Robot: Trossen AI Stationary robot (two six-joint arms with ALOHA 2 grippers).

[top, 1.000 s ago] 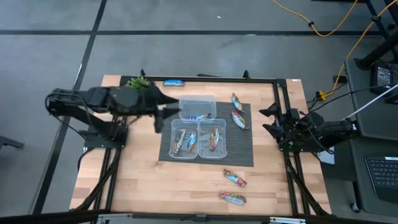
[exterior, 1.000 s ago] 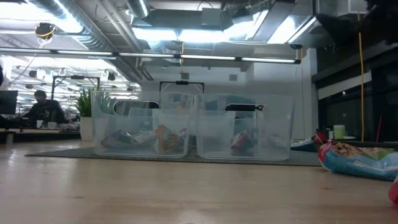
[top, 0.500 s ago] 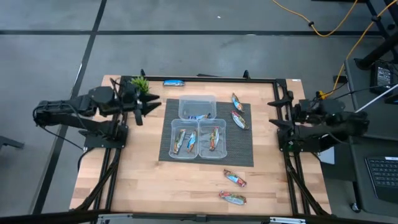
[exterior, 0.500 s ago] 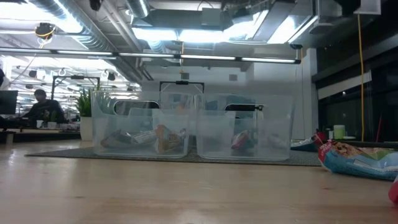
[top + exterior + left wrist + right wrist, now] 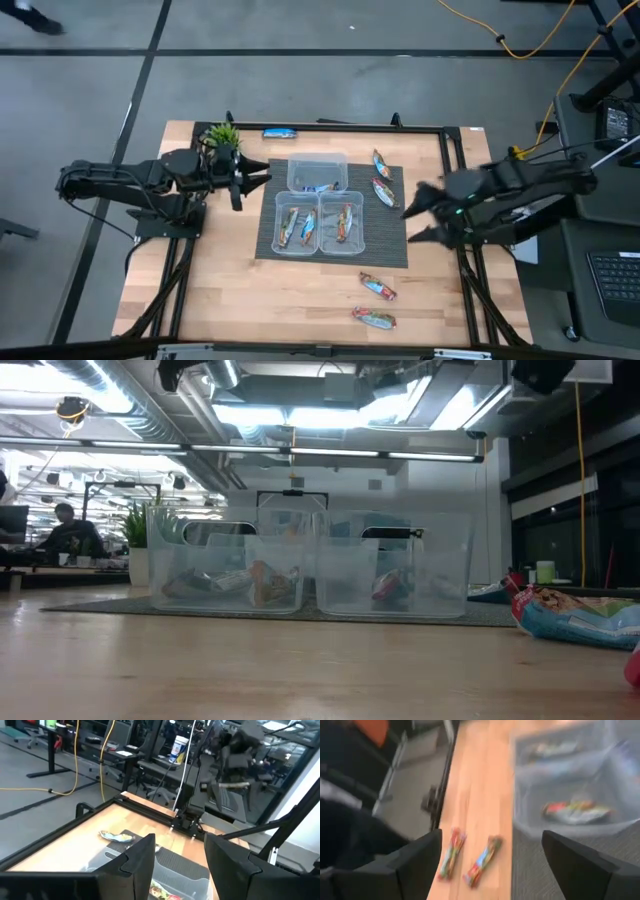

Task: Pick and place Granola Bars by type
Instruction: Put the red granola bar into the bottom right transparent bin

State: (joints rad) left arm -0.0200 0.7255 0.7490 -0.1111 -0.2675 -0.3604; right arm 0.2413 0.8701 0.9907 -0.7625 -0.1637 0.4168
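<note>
while the left gripper [image 5: 258,176] hangs just left of the clear tubs [image 5: 318,172] w/ fingers spread and nothing in them, the right gripper [image 5: 418,214] sits at the right edge of the mat [image 5: 392,240] under those tubs, jaws wide apart, empty too. granola bars [image 5: 381,180]: several inside the tubs, two on the mat right of them, two on bare wood below, one blue beyond the tubs.
</note>
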